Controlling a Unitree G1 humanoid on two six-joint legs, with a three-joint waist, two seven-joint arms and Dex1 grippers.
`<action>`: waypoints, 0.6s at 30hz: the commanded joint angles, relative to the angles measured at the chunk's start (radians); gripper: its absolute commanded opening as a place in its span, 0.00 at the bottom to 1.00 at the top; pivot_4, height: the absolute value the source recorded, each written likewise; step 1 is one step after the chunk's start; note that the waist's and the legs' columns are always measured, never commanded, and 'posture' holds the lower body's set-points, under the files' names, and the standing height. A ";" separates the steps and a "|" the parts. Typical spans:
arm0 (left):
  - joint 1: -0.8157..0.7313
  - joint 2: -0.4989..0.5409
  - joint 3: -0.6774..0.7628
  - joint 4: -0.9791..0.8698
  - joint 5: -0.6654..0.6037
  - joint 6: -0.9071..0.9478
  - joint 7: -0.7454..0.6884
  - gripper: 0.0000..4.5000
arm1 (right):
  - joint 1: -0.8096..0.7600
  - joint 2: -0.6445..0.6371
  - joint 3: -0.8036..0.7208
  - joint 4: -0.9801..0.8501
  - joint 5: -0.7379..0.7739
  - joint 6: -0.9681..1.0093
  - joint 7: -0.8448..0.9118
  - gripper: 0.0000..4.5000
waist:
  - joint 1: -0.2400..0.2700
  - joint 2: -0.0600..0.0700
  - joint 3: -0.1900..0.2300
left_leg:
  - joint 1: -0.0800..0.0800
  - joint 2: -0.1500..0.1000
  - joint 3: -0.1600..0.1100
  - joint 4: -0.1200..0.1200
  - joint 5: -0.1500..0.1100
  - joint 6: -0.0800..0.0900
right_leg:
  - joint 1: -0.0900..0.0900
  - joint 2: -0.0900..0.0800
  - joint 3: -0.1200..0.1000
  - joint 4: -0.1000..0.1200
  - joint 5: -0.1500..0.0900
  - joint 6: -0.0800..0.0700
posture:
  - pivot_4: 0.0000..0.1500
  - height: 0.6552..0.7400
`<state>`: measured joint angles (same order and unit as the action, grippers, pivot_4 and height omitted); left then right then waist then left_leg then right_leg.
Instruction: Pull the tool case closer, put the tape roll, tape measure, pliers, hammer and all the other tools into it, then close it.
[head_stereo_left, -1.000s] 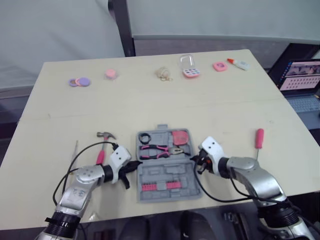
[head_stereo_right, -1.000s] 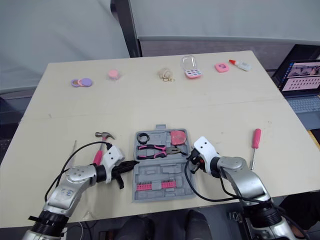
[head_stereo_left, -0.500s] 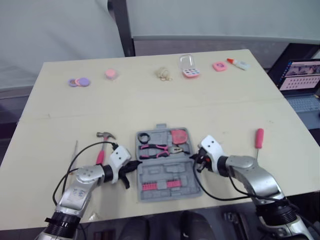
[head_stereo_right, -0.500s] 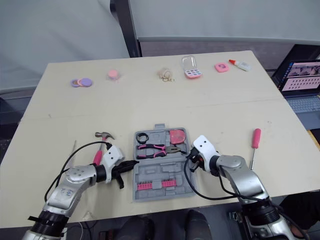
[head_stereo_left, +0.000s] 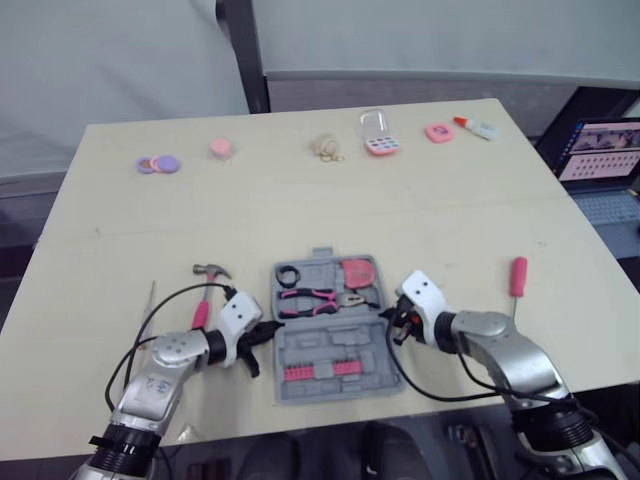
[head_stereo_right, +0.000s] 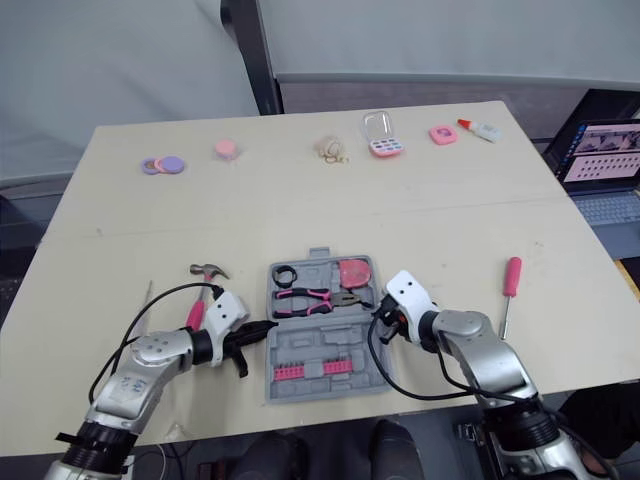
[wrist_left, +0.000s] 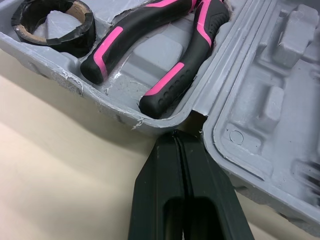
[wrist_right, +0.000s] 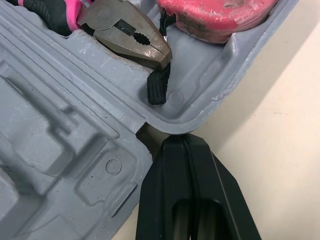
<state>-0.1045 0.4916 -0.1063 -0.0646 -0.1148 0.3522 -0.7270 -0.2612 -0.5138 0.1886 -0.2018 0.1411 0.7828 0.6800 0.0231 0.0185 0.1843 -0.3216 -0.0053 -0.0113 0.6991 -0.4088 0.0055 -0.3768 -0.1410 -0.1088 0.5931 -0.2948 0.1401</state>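
**Two shut hands at the hinge line of a stiff, light case**

Both hands have their fingers pressed flat together and grip nothing. The left hand (wrist_left: 176, 137) sets its tip against the notch where the two halves of the tool case (head_stereo_left: 335, 347) meet. The right hand (wrist_right: 182, 140) does the same at the opposite notch.

The case lies open in the lower middle of the frame, close to the near edge of the counter (head_stereo_left: 300, 200). Its far half already carries the tape roll (head_stereo_left: 289, 274), the pliers (head_stereo_left: 315, 298) and the pink tape measure (head_stereo_left: 360, 273).

The hammer (head_stereo_left: 212, 271) lies on the counter just left of the case. A pink-handled screwdriver (head_stereo_left: 518, 278) lies well apart at the right.

The case looks like thin moulded plastic: rigid, fairly light, and likely to slide easily on the smooth counter. The side notches seem the best purchase for dragging it squarely, since a one-sided pull would probably turn it.

The hammer will be head-heavy, so a grip high on the handle near the head should stop it tipping. The screwdriver's round handle may roll, so it is best pinched at mid-handle.
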 joint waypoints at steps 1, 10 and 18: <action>-0.007 0.003 0.008 0.011 0.032 0.012 0.053 0.01 | -0.008 0.022 0.021 -0.028 0.013 -0.032 0.005 0.00 | 0.000 0.000 0.000 | 0.000 0.000 0.000 0.000 0.000 0.000 | 0.000 0.000 0.000 0.000 0.000 0.000 | 1.00 1.00; -0.005 0.001 0.006 0.000 0.031 0.021 0.056 0.01 | -0.005 0.022 0.025 -0.032 0.014 -0.031 0.007 0.00 | 0.000 0.000 0.000 | 0.000 0.000 0.000 0.000 0.000 0.000 | 0.000 0.000 0.000 0.000 0.000 0.000 | 1.00 1.00; -0.011 -0.002 0.005 0.005 0.032 0.023 0.060 0.01 | -0.007 0.026 0.026 -0.033 0.015 -0.029 0.007 0.00 | 0.000 0.000 0.000 | 0.000 0.000 0.000 0.000 0.000 0.000 | 0.000 0.000 0.000 0.000 0.000 0.000 | 1.00 1.00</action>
<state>-0.1048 0.4914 -0.1063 -0.0710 -0.1148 0.3650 -0.7236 -0.2612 -0.5121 0.1903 -0.2018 0.1401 0.7827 0.6801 0.0229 0.0186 0.1843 -0.3215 -0.0050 -0.0114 0.6990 -0.4089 0.0055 -0.3768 -0.1411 -0.1088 0.5930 -0.2948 0.1400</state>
